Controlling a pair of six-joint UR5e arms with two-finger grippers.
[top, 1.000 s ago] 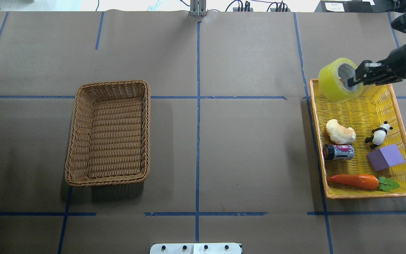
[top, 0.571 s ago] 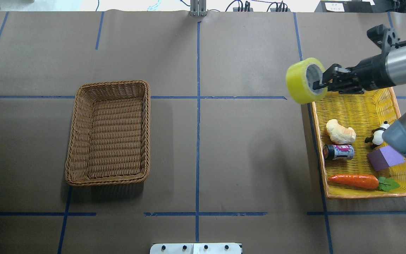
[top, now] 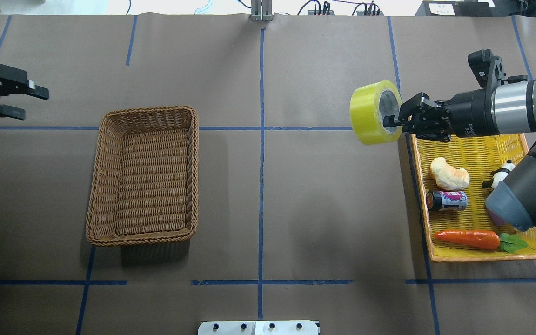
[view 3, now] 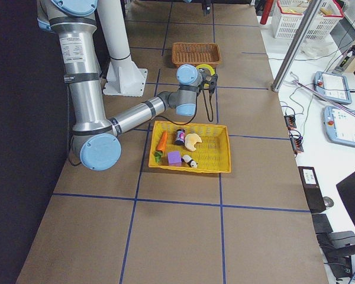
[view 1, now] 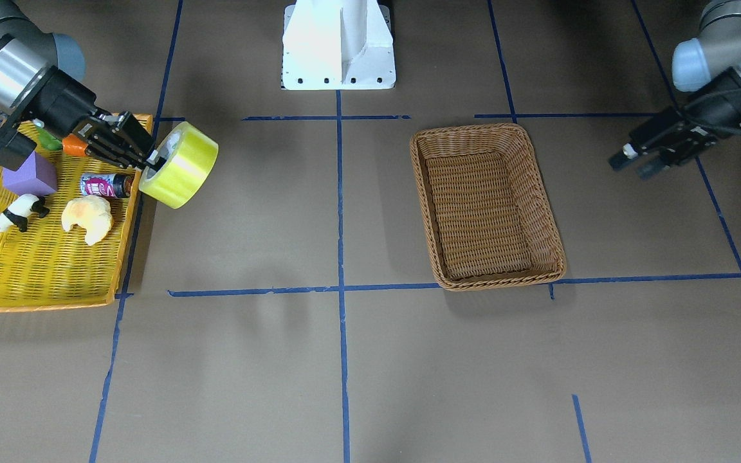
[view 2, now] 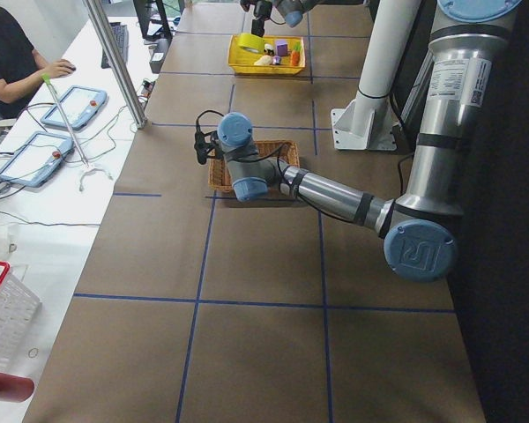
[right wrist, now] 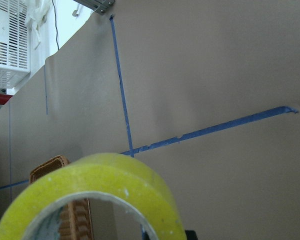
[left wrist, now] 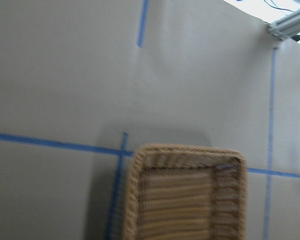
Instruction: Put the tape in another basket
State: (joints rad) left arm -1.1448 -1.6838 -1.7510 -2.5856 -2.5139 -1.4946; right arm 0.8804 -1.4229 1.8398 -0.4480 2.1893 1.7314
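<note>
We log the right gripper (top: 392, 122) clamped on the tape (top: 370, 111), a finger reaching into the core. The roll hangs on edge above the table (top: 296, 195), just past the yellow tray (top: 472, 149), well apart from the basket (top: 95, 186).

The overhead view mostly hides the purple block (view 1: 28, 176) under the right arm; the front view shows it whole. The right wrist view catches a basket corner beyond the roll.

The left gripper (top: 28, 101) hovers near the basket, jaws apart. Its wrist view shows basket and table.

In the right wrist view the tape (right wrist: 97, 176) runs off the bottom edge; in the left, the basket (left wrist: 187, 150) is blurred and cropped.
</note>
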